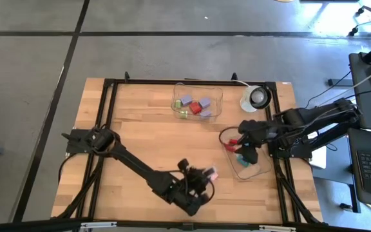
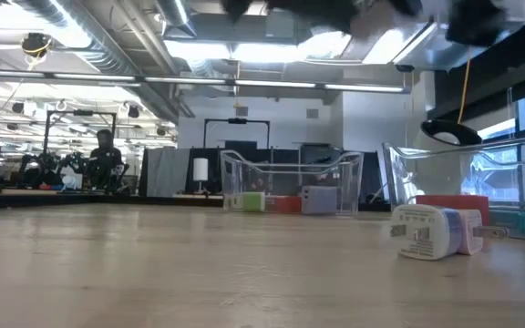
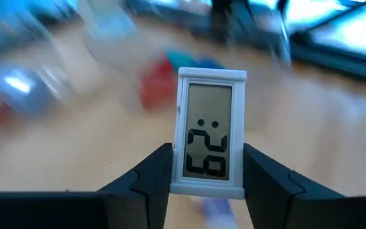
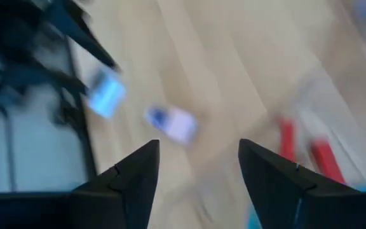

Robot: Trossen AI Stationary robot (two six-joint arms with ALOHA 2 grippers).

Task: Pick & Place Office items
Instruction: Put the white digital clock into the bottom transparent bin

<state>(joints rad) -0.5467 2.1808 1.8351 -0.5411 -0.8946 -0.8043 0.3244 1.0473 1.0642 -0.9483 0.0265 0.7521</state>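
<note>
From above, the left gripper (image 1: 198, 182) hangs near the table's front edge. Its wrist view shows the fingers (image 3: 146, 184) clamped on a small white LCD clock (image 3: 211, 131), held by its side edges; it looks light, rigid and slick. The right gripper (image 4: 196, 166) gapes empty over the right tub (image 1: 257, 169).

Two clear tubs: one at upper centre (image 1: 198, 103) holding about six small pieces, one at right (image 1: 240, 154) with red and teal pieces, number unclear. One round white-and-black object (image 1: 256, 98). Two arms.
</note>
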